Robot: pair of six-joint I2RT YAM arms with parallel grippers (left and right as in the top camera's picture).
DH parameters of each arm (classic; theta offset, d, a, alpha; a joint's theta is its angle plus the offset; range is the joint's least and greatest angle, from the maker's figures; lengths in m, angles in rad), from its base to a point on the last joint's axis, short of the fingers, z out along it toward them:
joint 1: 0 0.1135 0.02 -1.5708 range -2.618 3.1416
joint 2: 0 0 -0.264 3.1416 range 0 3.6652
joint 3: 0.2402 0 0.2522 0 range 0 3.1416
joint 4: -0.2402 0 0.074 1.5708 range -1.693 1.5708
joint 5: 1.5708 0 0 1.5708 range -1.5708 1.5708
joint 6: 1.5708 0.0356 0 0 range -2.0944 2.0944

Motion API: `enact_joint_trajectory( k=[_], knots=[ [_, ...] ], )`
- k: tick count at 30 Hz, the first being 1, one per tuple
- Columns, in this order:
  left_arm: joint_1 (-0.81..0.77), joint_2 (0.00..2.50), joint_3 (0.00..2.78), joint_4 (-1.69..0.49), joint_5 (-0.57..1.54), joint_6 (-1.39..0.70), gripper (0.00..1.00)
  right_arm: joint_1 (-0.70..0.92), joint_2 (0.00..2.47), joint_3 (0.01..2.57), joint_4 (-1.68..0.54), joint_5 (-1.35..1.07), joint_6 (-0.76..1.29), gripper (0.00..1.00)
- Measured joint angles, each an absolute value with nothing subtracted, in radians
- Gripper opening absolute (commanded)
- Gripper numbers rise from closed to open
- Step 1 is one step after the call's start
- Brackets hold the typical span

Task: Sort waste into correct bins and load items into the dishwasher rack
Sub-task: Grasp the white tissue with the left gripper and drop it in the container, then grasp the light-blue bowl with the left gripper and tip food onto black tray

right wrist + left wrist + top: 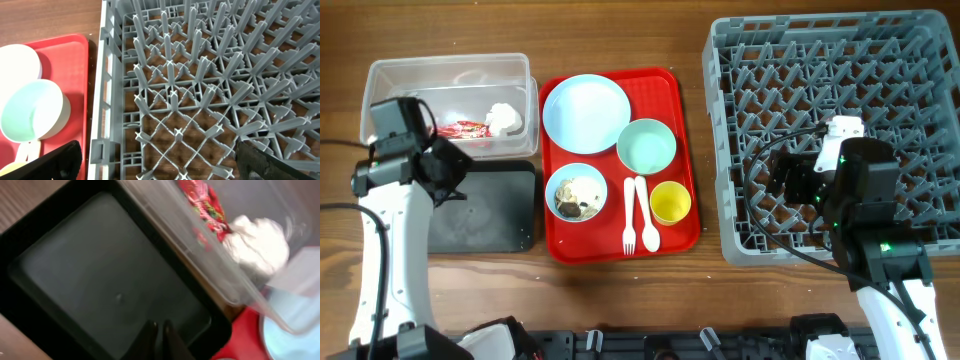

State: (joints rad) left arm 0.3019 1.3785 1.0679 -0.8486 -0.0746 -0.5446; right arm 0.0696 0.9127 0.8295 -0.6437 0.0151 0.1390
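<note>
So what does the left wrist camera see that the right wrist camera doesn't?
Only the left wrist view shows the black tray and the clear tub holding a red wrapper and a white tissue. Only the right wrist view shows the grey rack and the mint bowl. Both catch the red tray and the pale blue plate.

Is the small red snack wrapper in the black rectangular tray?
No, the wrapper lies in the clear plastic tub beside the white tissue.

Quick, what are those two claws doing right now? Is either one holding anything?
Left gripper: closed, holding nothing, above the black tray.
Right gripper: open, empty, above the grey rack.
</note>
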Motion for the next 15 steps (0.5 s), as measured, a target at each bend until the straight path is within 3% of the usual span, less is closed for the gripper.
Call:
enact_joint_trajectory(
  k=[7,9,13,15],
  knots=[
    [0.337,1.567,0.962,-0.688,-0.072,-0.624,0.04,0.07,0.913,0.83,-0.644,0.015,0.139,1.0],
    [0.337,1.625,0.958,-0.623,-0.07,-0.628,0.14,0.07,0.913,0.83,-0.645,0.015,0.139,1.0],
    [0.337,1.679,0.954,-0.461,-0.07,-0.635,0.18,0.07,0.913,0.83,-0.644,0.015,0.139,1.0],
    [0.337,1.68,0.952,-0.398,-0.06,-0.636,0.26,0.07,0.913,0.83,-0.645,0.015,0.139,1.0]
  ],
)
